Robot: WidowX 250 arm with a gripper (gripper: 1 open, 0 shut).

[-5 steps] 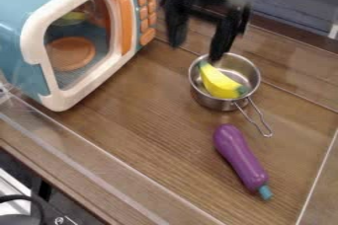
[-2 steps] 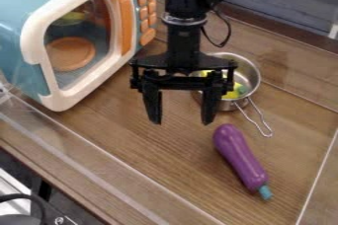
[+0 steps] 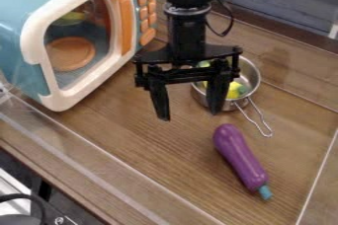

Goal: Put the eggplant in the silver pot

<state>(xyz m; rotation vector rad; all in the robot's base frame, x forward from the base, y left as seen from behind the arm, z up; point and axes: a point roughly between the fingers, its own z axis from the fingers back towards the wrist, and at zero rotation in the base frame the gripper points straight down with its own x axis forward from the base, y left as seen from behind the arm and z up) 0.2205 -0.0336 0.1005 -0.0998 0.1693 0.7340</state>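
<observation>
The purple eggplant [image 3: 242, 159] with its teal stem cap lies on the wooden table at the lower right, stem end toward the front. Behind it stands the silver pot [image 3: 239, 82], partly hidden by my arm, with a yellow toy food [image 3: 235, 91] inside and its wire handle [image 3: 259, 123] pointing toward the eggplant. My black gripper [image 3: 189, 104] hangs fingers down in front of the pot and left of the eggplant. Its jaws are open wide and empty.
A toy microwave [image 3: 73, 37] in teal and white stands at the left with its door window showing an orange dish [image 3: 70, 53] inside. A clear barrier edge [image 3: 79, 145] runs along the table's front.
The gripper came away from above the pot toward the front left and rolled so both fingers now face the camera. Pot and eggplant stayed put.
</observation>
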